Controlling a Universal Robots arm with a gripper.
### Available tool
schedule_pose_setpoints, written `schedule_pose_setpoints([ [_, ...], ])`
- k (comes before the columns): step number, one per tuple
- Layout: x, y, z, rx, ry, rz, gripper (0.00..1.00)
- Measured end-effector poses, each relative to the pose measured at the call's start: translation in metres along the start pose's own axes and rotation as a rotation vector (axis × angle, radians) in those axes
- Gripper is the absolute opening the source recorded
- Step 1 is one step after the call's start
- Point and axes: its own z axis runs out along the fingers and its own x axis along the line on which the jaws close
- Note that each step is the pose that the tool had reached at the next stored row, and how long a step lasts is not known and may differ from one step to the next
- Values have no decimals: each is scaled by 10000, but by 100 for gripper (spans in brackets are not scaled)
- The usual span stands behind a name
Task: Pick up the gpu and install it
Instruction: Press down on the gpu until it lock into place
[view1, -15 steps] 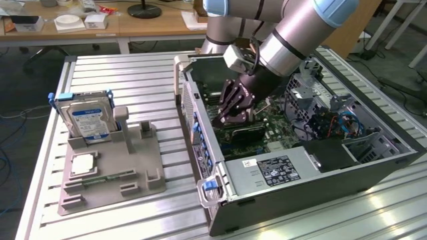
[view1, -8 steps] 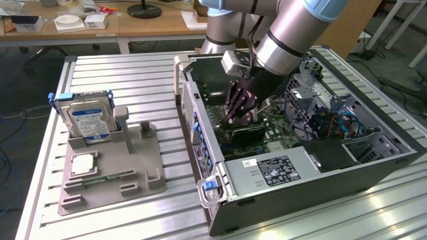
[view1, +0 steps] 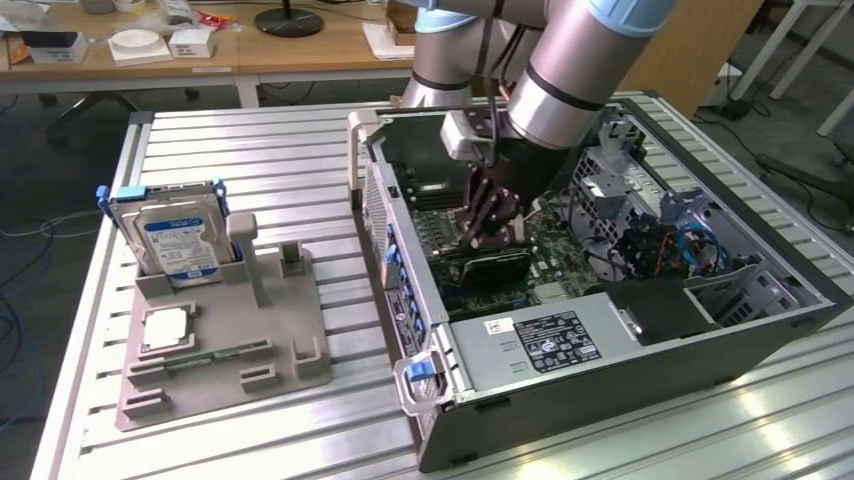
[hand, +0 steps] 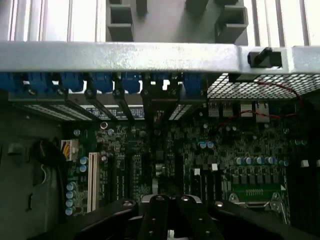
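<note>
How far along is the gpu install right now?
Pickup looks done: the gripper is down inside the computer case, shut, above the motherboard. A dark card, likely the gpu, lies just beneath it. Whether it is fully seated, I cannot tell.

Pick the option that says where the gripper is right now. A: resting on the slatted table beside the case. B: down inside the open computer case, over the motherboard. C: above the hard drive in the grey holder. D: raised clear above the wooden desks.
B: in the exterior view the gripper reaches down inside the open computer case, just above the gpu on the motherboard, far from the hard drive.
</note>
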Motion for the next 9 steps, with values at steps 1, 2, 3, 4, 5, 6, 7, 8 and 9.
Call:
schedule_pose_setpoints([
  [1, -1, 11, 3, 175, -4, -8, 10],
  [2, -1, 15, 6, 303, -4, -14, 10],
  [3, -1, 14, 6, 312, -5, -16, 10],
  [4, -1, 14, 6, 312, -3, -16, 10],
  [5, -1, 14, 6, 313, -4, -16, 10],
  [6, -1, 15, 5, 312, -2, -15, 10],
  [7, -1, 15, 5, 312, -2, -15, 10],
  [8, -1, 15, 5, 312, -2, -15, 10],
  [9, -1, 15, 5, 312, -2, -15, 10],
])
